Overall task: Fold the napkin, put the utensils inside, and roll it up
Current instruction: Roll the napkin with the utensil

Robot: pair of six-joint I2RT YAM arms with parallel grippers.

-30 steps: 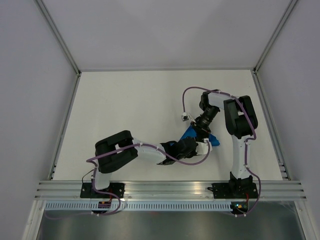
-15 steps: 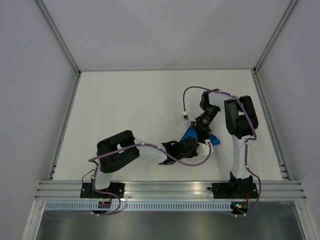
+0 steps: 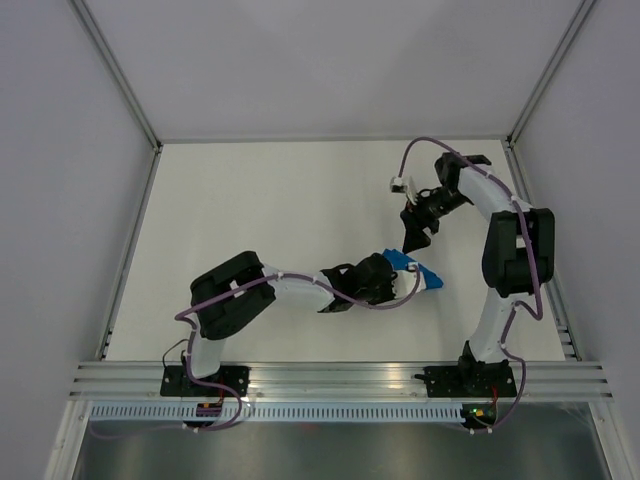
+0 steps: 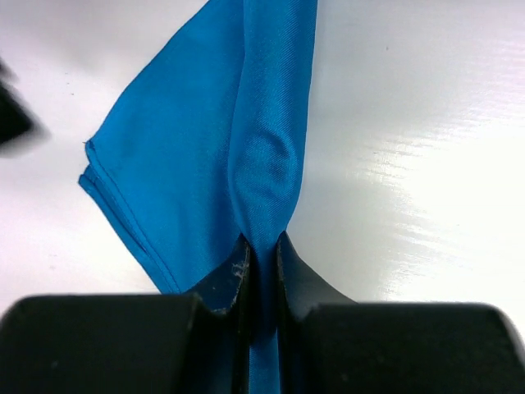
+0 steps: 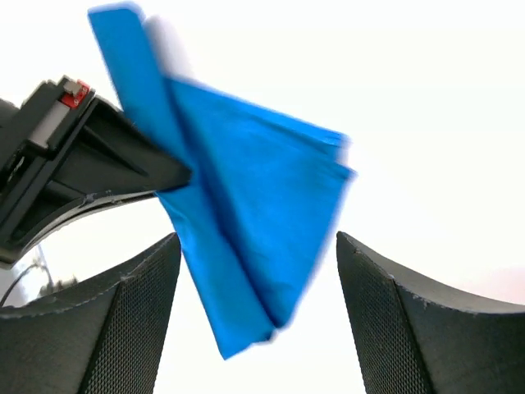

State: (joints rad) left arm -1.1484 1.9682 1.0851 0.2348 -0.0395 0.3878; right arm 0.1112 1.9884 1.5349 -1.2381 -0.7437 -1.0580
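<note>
The napkin (image 3: 420, 277) is a bright-blue cloth bunched into a narrow folded bundle on the white table, right of centre. My left gripper (image 3: 393, 279) is shut on its near end. In the left wrist view the cloth (image 4: 205, 156) is pinched between the black fingers (image 4: 234, 275), with the left gripper (image 4: 262, 250) closed tight round a rolled ridge. My right gripper (image 3: 412, 238) hangs apart from the cloth, farther back. In the right wrist view the right gripper (image 5: 257, 238) stands open, with the napkin (image 5: 254, 205) beyond its fingers and untouched. The utensils are out of view.
The left arm's gripper body (image 5: 74, 164) shows at the left of the right wrist view, beside the cloth. A purple cable with a white connector (image 3: 397, 184) loops over the right arm. Metal frame posts (image 3: 535, 210) edge the table, and an aluminium rail (image 3: 330, 378) runs along the near side.
The right gripper has opened, let go of the napkin and swung away towards the back right. The left gripper has shut on the napkin and stayed with it.
</note>
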